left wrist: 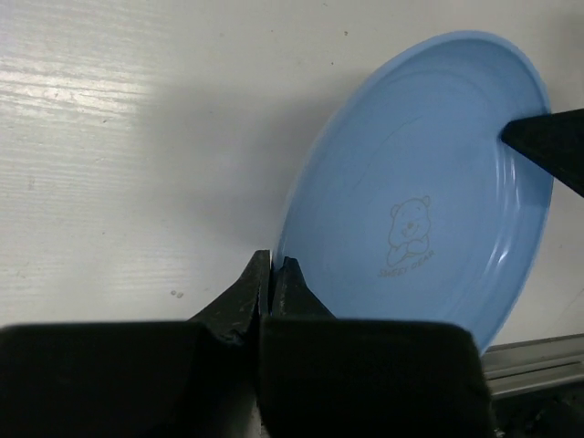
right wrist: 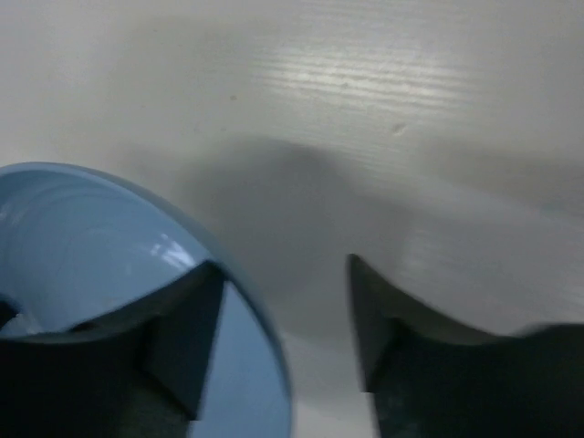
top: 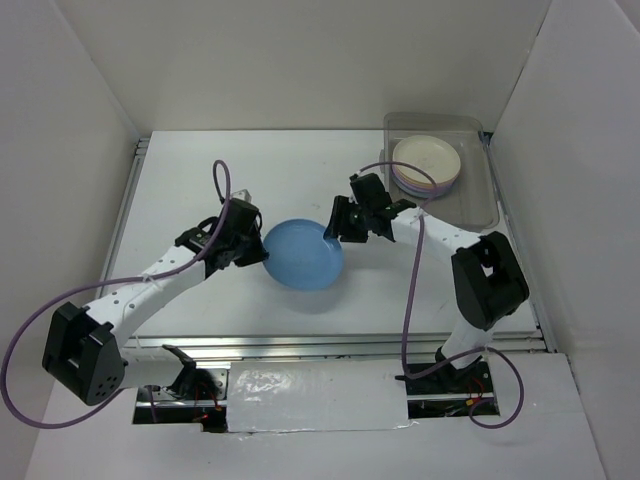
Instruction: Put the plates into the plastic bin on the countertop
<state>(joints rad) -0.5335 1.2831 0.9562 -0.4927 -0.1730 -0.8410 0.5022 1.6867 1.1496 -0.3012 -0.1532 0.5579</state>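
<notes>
A blue plate (top: 303, 255) is tilted up off the white countertop (top: 200, 190). My left gripper (top: 258, 250) is shut on its left rim; in the left wrist view the fingertips (left wrist: 272, 265) pinch the edge of the blue plate (left wrist: 429, 182). My right gripper (top: 335, 228) is at the plate's right rim and stands open. In the right wrist view the gripper (right wrist: 283, 265) has one finger over the inside of the blue plate (right wrist: 82, 246) and the other outside it. The plastic bin (top: 490, 190) at the back right holds a stack with a cream plate (top: 427, 158) on top and lilac plates (top: 420, 188) beneath.
White walls close in the left, back and right sides. A metal rail (top: 330, 343) runs along the near edge of the countertop. The purple cables (top: 405, 310) loop beside each arm.
</notes>
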